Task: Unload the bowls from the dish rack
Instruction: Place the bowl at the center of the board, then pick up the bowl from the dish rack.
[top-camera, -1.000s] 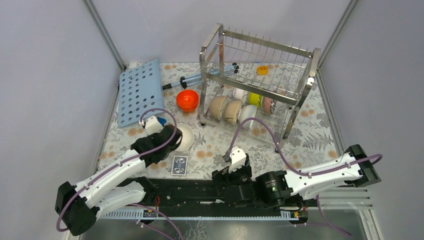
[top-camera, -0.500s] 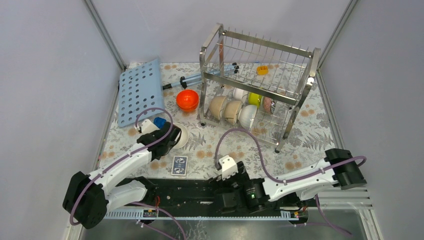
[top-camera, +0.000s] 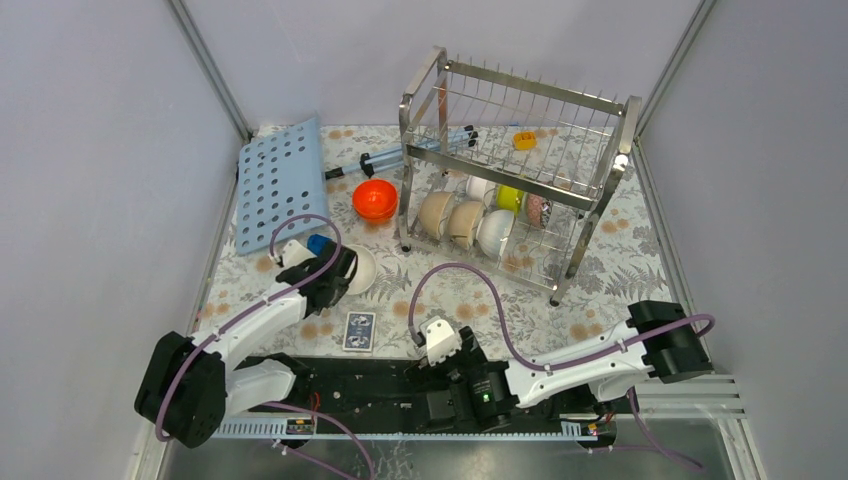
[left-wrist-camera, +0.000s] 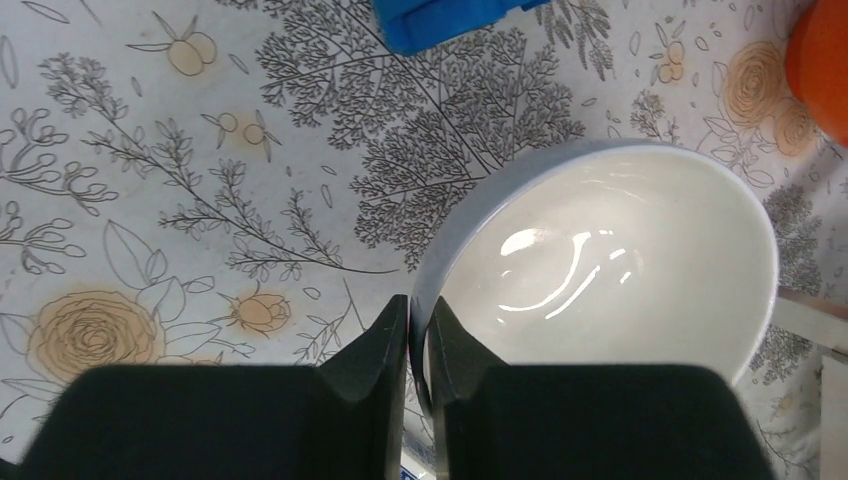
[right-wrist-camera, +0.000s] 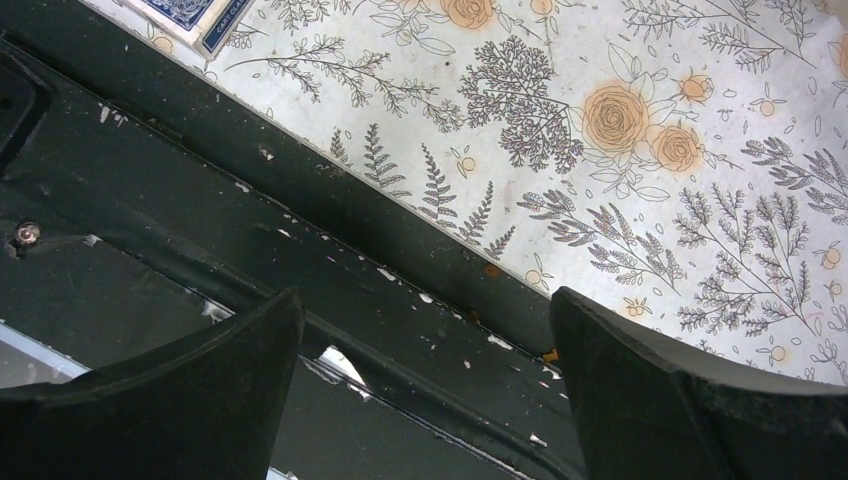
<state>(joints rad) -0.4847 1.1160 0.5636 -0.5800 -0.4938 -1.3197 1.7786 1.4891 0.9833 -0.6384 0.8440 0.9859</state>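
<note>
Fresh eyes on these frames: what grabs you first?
The shiny two-tier dish rack dominates the far right of the table, with a row of bowls standing in its lower tier, and a bright orange bowl just left of it. At near left, the left gripper pinches the rim of a white bowl; the right gripper hangs open over the table's near edge.

The shiny steel two-tier rack (top-camera: 512, 178) stands upright at far right with several bowls (top-camera: 466, 222) on edge in its lower tier, an orange bowl (top-camera: 375, 199) just left of it, and a white bowl (left-wrist-camera: 610, 270) nearer, open side up, its rim pinched by the left gripper (left-wrist-camera: 418, 325).
</note>
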